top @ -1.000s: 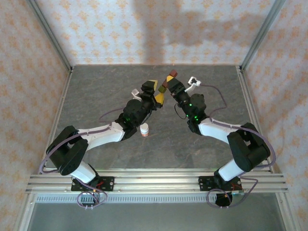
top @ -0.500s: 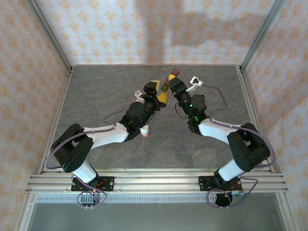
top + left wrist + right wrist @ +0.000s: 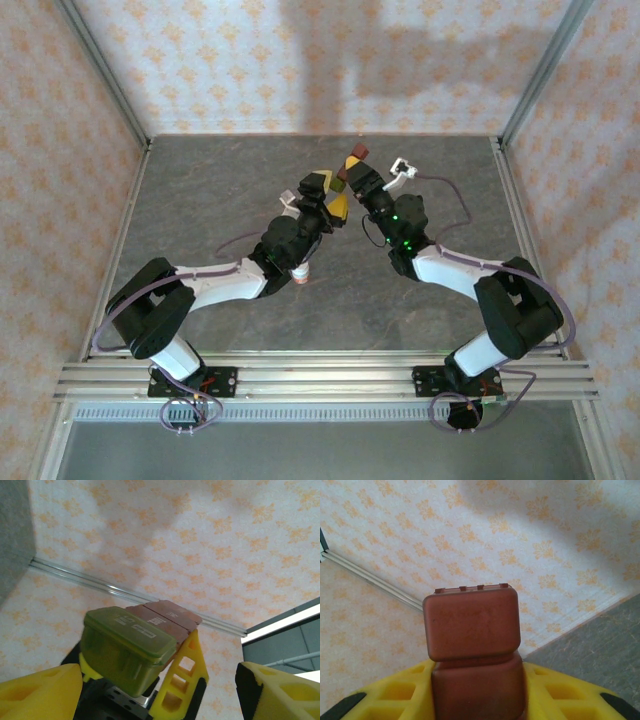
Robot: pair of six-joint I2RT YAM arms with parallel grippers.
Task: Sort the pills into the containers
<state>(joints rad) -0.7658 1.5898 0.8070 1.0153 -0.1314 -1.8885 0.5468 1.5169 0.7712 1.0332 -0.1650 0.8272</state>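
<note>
3 joined containers (image 3: 472,625) are hanging pinched in the right gripper (image 3: 477,695), their green end pointing in between the spread fingers of the left gripper (image 3: 328,193), apparently being offered up for opening.

Brightness: soft, even, fairly bright in all three views.
Shadows: broad grey patch on wall (image 3: 400,60), upper centre of top view; fainter grey cast across upper part of both wrist views.
Focus: containers (image 3: 127,647) slightly soft up close; lower corners of left wrist view blurred.
</note>
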